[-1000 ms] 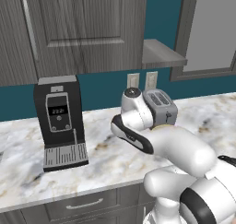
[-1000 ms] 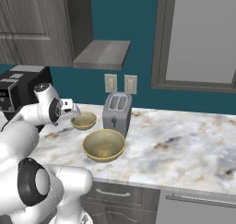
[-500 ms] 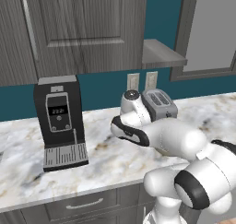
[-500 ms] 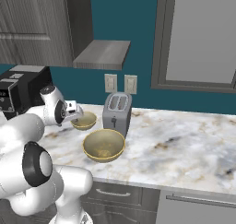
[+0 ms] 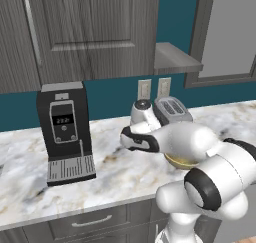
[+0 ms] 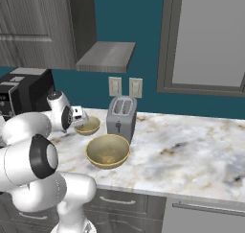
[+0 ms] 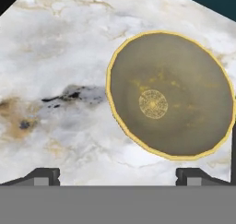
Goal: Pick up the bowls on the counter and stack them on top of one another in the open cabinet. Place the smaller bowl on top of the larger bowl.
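Observation:
The smaller bowl [image 7: 170, 94], olive-yellow with a golden rim, stands upright on the marble counter [image 7: 60, 57], up and to the right of my open gripper [image 7: 117, 176], whose fingers hold nothing. In the right base view my gripper [image 6: 81, 118] hovers just left of the smaller bowl [image 6: 89, 126], close above its rim. The larger bowl [image 6: 107, 150] sits nearer the counter's front edge, in front of the toaster. My arm hides most of the larger bowl [image 5: 181, 162] in the left base view. The open cabinet [image 6: 106, 55] hangs on the wall above, seen from above.
A silver toaster [image 6: 121, 118] stands right beside both bowls, against the teal wall. A black coffee machine [image 5: 65, 132] stands to the left on the counter. Door-fronted cabinets [image 5: 90, 32] hang above it. Bare marble [image 6: 191, 150] stretches to the right.
My hand has crept to the right, closer to the smaller bowl, and the elbow has swung forward. Both bowls stay put and the jaws stay open.

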Robot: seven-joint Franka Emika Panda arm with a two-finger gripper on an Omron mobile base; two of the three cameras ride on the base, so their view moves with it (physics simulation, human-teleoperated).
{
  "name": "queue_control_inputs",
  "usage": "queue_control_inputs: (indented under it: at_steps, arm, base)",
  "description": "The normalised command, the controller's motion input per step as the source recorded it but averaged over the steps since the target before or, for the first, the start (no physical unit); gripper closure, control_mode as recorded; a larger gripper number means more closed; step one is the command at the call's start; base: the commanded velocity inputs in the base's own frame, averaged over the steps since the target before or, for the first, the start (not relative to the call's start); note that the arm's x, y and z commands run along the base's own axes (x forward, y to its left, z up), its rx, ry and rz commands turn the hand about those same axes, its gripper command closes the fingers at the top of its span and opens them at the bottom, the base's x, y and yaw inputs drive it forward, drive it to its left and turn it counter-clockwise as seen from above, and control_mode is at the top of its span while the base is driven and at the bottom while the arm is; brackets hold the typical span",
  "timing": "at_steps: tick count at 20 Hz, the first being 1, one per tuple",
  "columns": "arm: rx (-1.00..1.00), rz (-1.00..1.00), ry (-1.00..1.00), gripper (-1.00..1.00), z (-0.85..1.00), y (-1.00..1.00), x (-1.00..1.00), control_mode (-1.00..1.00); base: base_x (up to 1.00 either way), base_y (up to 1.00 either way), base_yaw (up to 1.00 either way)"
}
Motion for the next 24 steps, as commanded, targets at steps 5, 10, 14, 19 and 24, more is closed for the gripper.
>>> queue_control_inputs:
  at_steps: [5, 10, 14, 19, 24]
  arm:
    - [0.0, 0.03, 0.0, -1.0, -0.15, -0.07, 0.32, -1.0]
    - [0.0, 0.03, 0.0, -1.0, -0.22, -0.02, 0.31, -1.0]
    - [0.0, 0.03, 0.0, -1.0, -0.29, 0.0, 0.23, -1.0]
    - [0.0, 0.02, 0.0, -1.0, -0.23, 0.0, 0.27, -1.0]
    - [-0.01, 0.01, 0.0, 1.0, -0.15, 0.0, 0.2, -1.0]
  base:
    - [0.0, 0.0, 0.0]
    - [0.0, 0.0, 0.0]
    - [0.0, 0.0, 0.0]
    - [0.0, 0.0, 0.0]
    - [0.0, 0.0, 0.0]
